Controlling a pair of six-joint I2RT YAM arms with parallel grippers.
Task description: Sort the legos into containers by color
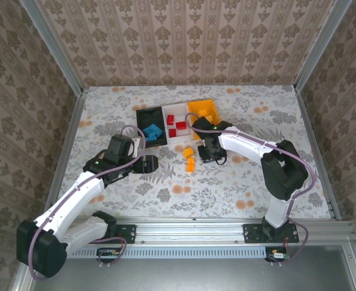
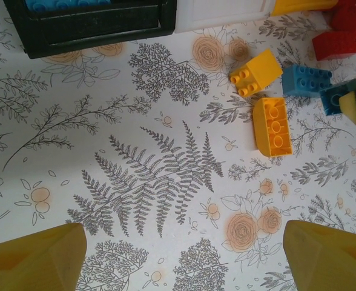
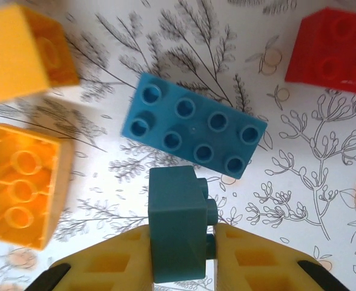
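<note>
My right gripper (image 3: 181, 245) is shut on a small blue brick (image 3: 178, 224), just above the table beside a flat blue eight-stud brick (image 3: 193, 124). Two orange bricks (image 3: 23, 182) (image 3: 20, 51) lie to its left and a red brick (image 3: 338, 51) to the upper right. My left gripper (image 2: 184, 260) hangs open over bare cloth, well short of the orange bricks (image 2: 272, 126). From the top view, the black bin (image 1: 143, 115) holds blue bricks (image 1: 152, 132), the white bin (image 1: 179, 109) holds red bricks (image 1: 177, 127), and the orange bin (image 1: 203, 112) stands to their right.
The loose bricks cluster in front of the bins, between the two grippers (image 1: 155, 163) (image 1: 213, 156). The flowered tablecloth (image 1: 257, 121) spreads out to either side. Metal frame rails (image 1: 311, 139) and patterned walls close in the table.
</note>
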